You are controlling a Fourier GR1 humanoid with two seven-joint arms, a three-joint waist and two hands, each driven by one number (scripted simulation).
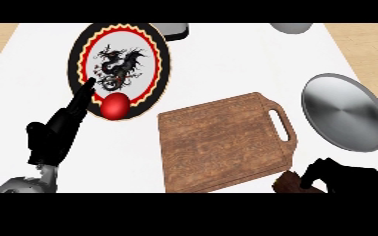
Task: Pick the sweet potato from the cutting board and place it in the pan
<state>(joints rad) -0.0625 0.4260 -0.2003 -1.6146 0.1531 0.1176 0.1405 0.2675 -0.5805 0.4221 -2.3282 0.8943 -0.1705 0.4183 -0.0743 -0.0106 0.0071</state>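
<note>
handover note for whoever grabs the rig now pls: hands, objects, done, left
Left hand: open, fingers straight, resting by the plate; red ball on that plate.
Right hand: curled on the sweet potato, at the board's lower right corner.
Pan: at the right, nothing in it.
Done: potato grasped.
Left: carry it to the pan, release.

- Wooden cutting board [221, 142] lies mid-counter [236, 60].
- Right hand [336, 176] curls around a brown sweet potato [289, 182] at the board's near corner.
- Steel pan [341, 112] sits right.
- Left hand [55, 130] rests open, fingers straight.
</note>
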